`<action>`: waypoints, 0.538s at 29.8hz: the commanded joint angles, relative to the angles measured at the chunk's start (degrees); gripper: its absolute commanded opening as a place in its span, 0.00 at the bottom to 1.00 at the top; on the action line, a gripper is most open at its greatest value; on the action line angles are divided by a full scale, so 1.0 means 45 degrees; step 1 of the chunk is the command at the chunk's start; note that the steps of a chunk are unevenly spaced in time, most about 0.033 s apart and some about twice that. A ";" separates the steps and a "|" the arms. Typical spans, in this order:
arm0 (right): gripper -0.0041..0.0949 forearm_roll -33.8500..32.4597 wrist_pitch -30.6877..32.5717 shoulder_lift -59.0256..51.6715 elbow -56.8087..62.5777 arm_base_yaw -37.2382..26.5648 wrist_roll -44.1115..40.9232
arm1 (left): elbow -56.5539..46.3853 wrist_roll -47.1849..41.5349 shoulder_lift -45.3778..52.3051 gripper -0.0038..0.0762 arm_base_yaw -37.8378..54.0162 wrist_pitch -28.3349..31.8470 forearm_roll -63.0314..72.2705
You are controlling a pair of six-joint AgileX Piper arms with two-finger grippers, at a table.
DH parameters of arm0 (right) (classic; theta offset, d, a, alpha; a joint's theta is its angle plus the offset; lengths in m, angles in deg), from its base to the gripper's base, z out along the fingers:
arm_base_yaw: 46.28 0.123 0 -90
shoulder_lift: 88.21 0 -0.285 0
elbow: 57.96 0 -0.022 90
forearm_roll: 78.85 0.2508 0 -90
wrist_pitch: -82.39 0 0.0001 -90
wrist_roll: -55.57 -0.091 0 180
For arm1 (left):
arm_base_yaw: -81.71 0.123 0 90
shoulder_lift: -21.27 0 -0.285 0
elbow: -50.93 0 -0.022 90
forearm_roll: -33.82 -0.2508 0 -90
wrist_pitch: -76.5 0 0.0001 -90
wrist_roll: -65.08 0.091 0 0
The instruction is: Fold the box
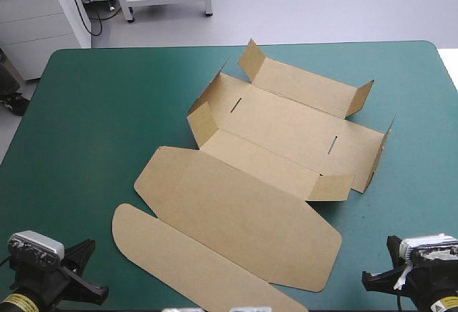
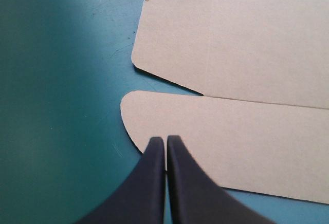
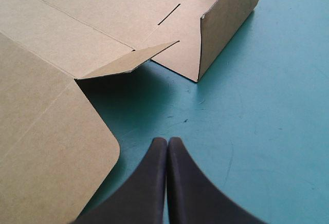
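Meeting empty, left fingers, right fingers, box ahead

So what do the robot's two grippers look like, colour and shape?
Both look alike. The left gripper has two broad, smooth black fingers shaped like straight wedges, wide at the base, tapering to rounded tips. The right gripper has the same pair. In the high view the left arm and the right arm are black, each with a small yellow marking.

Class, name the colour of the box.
The box is plain brown, best seen in the high view.
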 commanded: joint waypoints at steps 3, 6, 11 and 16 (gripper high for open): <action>0.02 0.0183 -0.0819 0.0277 -0.0317 0.0002 0.0105 | 0.0267 -0.0073 -0.0197 0.04 -0.0024 0.0819 -0.0006; 0.02 0.0183 -0.0819 0.0277 -0.0317 0.0002 0.0105 | 0.0267 -0.0073 -0.0197 0.04 -0.0024 0.0819 -0.0006; 0.02 0.0183 -0.0490 0.0277 -0.0317 0.0002 0.0105 | 0.0267 -0.0073 -0.0197 0.04 -0.0024 0.0819 -0.0006; 0.02 0.0183 0.0075 0.0573 -0.0962 0.0002 0.0078 | 0.0267 -0.0073 -0.0197 0.04 -0.0024 0.0819 -0.0006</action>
